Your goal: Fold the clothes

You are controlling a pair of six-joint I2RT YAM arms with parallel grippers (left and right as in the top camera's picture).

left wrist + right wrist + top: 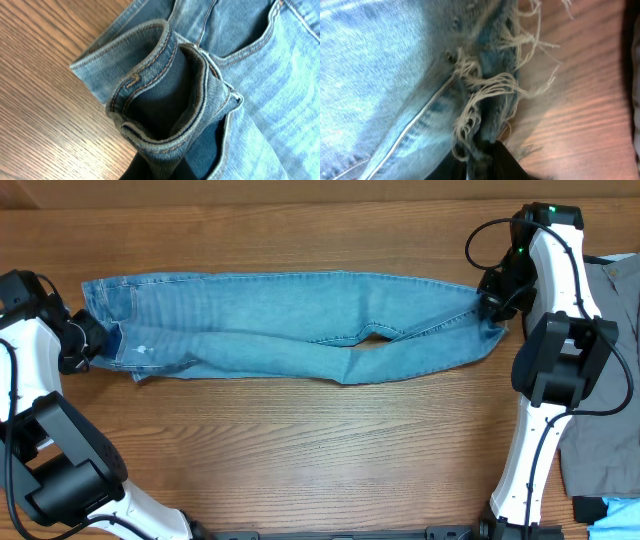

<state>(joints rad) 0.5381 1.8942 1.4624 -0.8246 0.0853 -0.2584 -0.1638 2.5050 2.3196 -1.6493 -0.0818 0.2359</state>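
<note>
1. The jeans (300, 325) lie flat in one long strip that runs from my left hand across to my right hand. One leg is folded over the other, and a small gap nearer my right hand shows the wood.
2. Their waistband (165, 90) is at my left gripper (97, 340). Its jaws are clamped on the denim, and the band curls into an open loop just ahead of my fingers.
3. The frayed hem (485, 95) is at my right gripper (492, 305), with loose white threads trailing against my dark fingertip. The wrist view is blurred, so I cannot tell whether those jaws are pinching the cloth or standing parted.
4. The wooden table (300, 460) lies under the jeans and shows beside both hands.
5. The grey trousers (600, 430) lie beyond my right arm, on the side away from my left hand. They sit at the table's edge, apart from the jeans.
</note>
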